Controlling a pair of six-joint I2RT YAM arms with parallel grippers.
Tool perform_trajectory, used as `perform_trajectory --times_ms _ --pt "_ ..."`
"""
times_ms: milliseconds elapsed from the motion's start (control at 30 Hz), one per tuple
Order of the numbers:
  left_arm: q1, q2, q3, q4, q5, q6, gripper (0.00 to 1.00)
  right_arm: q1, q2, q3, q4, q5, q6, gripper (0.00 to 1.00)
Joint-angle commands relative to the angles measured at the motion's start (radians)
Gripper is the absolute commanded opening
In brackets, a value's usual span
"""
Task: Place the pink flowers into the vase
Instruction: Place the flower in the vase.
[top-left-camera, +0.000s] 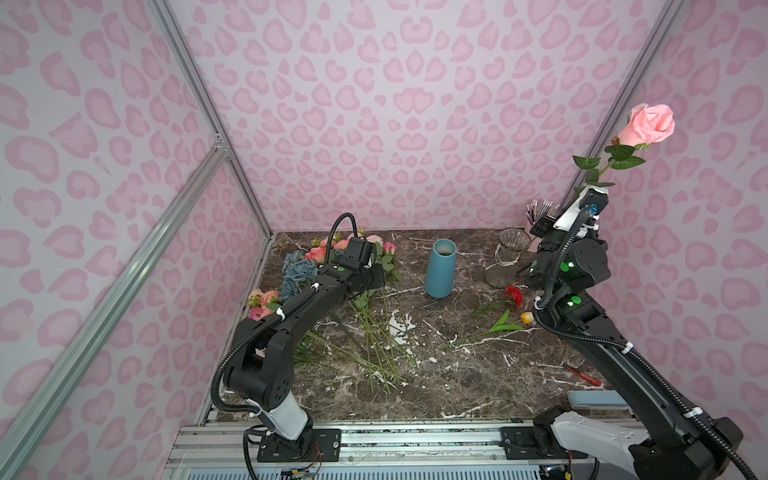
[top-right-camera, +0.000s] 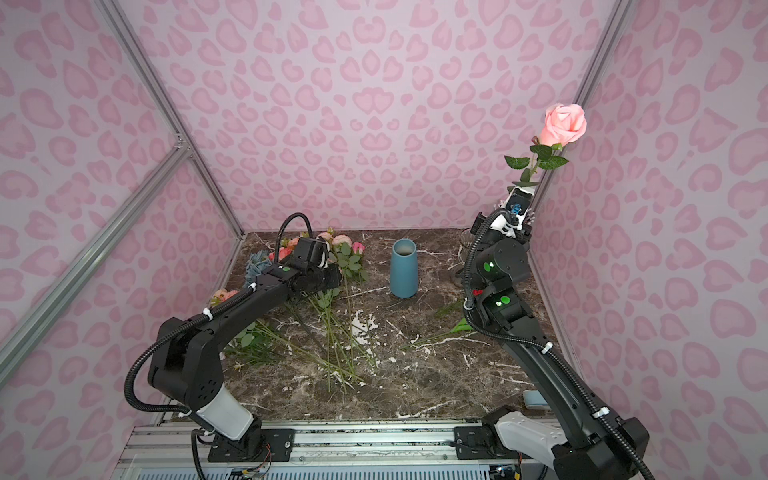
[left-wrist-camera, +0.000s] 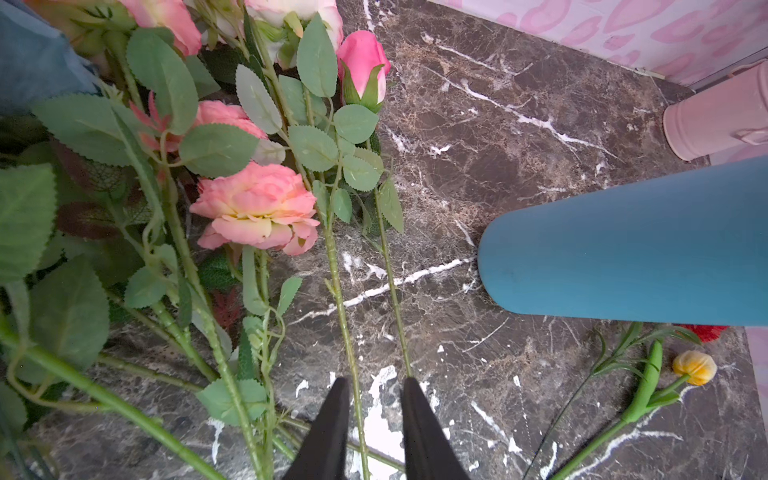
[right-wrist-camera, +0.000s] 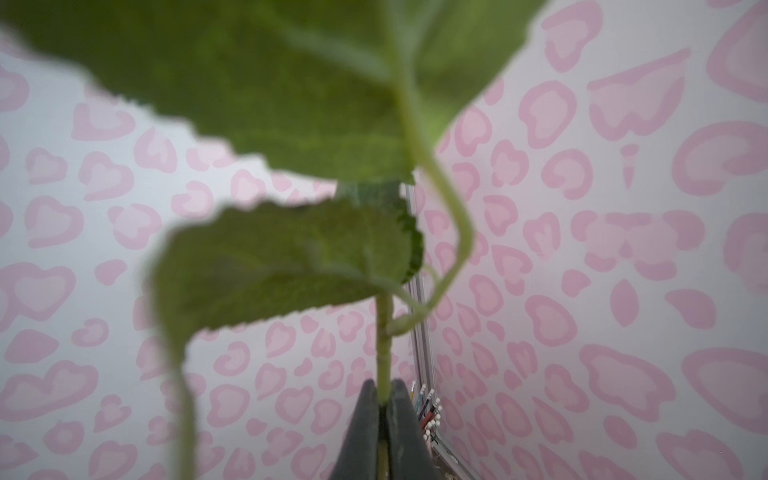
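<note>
Right gripper (right-wrist-camera: 384, 388) pinches pink rose (top-left-camera: 648, 124) aloft; left gripper (left-wrist-camera: 376, 384), spread, straddles stem (left-wrist-camera: 347, 324) near vase (left-wrist-camera: 623, 249).

Left gripper (left-wrist-camera: 376, 380) low, seemingly parted; right gripper (right-wrist-camera: 382, 385) raised (clamping pink flower (top-left-camera: 647, 124))

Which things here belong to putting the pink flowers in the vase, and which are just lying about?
Job: pink rose in the right hand; loose pink flowers; blue vase and glass vase (unclear which is meant).
Lying about: blue hydrangea bunch; red bloom; yellow tulip; pink pencil cup.
</note>
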Motion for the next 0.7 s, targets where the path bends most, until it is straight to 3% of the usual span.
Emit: perform_trajectory --times_ms 0,333,667 --pt "0.001 -0.006 0.0 0.054 0.017 -0.003 0.26 -0.002 0.009 -0.023 0.202 0.004 -0.072 0.0" --pt "0.001 -0.002 0.0 0.059 0.025 0.001 0.26 -0.015 0.068 -0.054 0.343 -0.015 -0.095 0.0" --pt "0.002 -0.004 -0.003 0.066 0.029 0.0 0.26 -0.072 0.118 -0.08 0.255 -0.035 0.025 0.0"
